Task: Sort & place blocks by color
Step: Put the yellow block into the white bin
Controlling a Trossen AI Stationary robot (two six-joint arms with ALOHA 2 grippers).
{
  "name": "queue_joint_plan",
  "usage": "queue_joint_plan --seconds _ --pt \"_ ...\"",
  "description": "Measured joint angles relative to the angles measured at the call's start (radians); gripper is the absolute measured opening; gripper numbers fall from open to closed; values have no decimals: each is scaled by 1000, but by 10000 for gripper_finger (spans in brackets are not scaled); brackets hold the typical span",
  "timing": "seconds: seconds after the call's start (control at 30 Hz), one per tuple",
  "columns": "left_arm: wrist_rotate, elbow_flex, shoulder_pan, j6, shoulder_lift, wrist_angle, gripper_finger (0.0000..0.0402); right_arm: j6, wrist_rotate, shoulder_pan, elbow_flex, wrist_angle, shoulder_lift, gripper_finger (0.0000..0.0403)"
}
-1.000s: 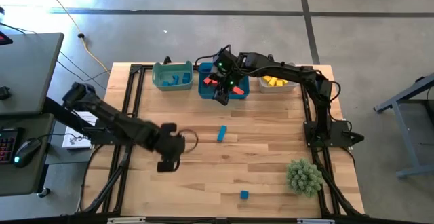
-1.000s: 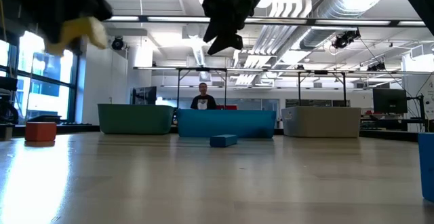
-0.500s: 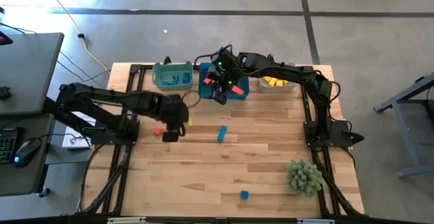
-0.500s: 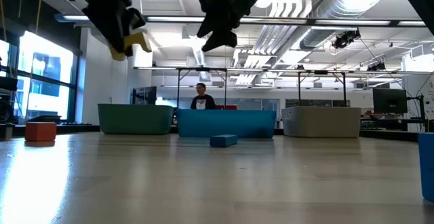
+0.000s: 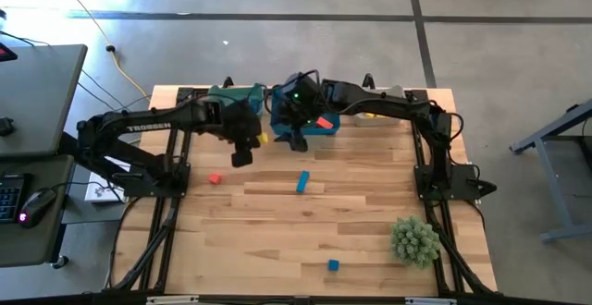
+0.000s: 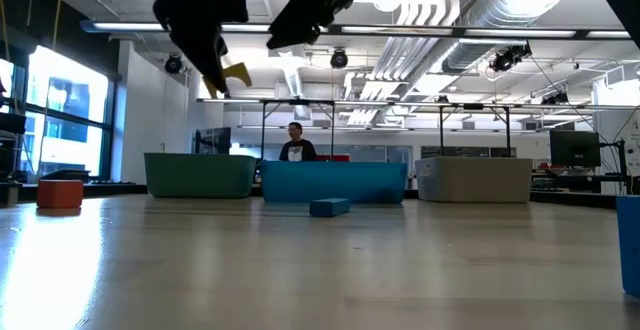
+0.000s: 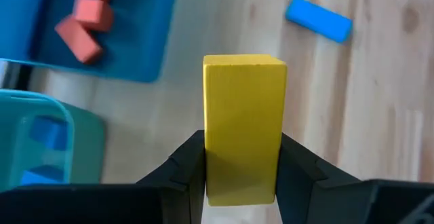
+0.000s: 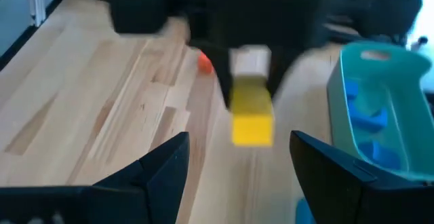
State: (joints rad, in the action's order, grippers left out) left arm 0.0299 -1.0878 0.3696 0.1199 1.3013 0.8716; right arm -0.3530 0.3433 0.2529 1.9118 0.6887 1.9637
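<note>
Left end effector (image 5: 242,144) — now nearer bins, clenched on yellow block (image 7: 243,125) — "TROSSEN" on arm (image 5: 148,127).

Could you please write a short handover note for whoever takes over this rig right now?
Left gripper: shut on a yellow block, held in the air near the teal bin and blue bin.
Right gripper: open and empty, at the blue bin's front edge.
Done: blue blocks lie in the teal bin, red blocks in the blue bin, yellow ones in the grey-white bin.
Left: deliver the held yellow block, probably to the grey-white bin. On the table remain a red cube, a blue bar and a blue cube.
</note>
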Motion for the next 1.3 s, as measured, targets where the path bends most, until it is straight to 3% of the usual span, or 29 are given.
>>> queue_joint_plan --seconds 0.27,0.63,0.93,1.07,1.23,1.3 --pt "-72 0 36 45 0 -132 103 35 -59 -12 0 -49 0 243" --pt "-69 0 36 75 0 -272 103 67 -56 -7 0 -23 0 243" --pt "-65 0 37 74 0 -317 103 83 -147 -4 0 18 1 240" --pt "-65 0 37 74 1 -336 103 90 -152 -5 0 19 1 205" --pt "-68 0 38 77 1 -356 103 82 -133 -6 0 24 1 121" --pt "-76 0 37 78 1 -353 105 77 -124 -7 0 27 1 111"
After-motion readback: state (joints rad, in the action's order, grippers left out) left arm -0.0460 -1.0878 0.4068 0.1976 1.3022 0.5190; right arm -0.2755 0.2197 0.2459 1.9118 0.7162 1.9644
